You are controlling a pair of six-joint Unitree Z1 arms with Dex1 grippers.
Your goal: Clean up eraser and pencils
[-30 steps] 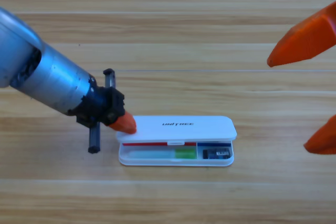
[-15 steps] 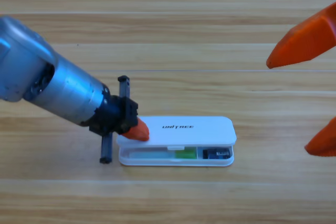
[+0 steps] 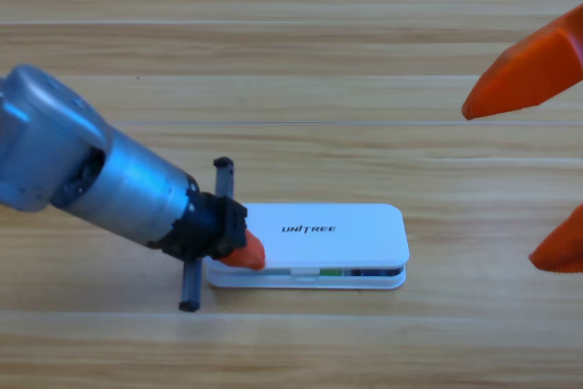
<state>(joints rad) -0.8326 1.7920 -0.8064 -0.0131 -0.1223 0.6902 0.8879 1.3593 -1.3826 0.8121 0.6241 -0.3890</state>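
On the wooden table (image 3: 301, 34), the left gripper (image 3: 244, 250) has pressed the white case's lid (image 3: 328, 232) nearly closed over pencils (image 3: 330, 271) and eraser (image 3: 369, 272); its grasp is unclear. Right gripper (image 3: 547, 152) waits, spread empty.

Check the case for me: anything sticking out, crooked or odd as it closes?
Nothing stands out. The white case lies square on the table, lid nearly down, only a thin front gap showing slivers of green and dark contents inside. The left pincer presses on the lid's left end. The right pincer waits at the right edge.
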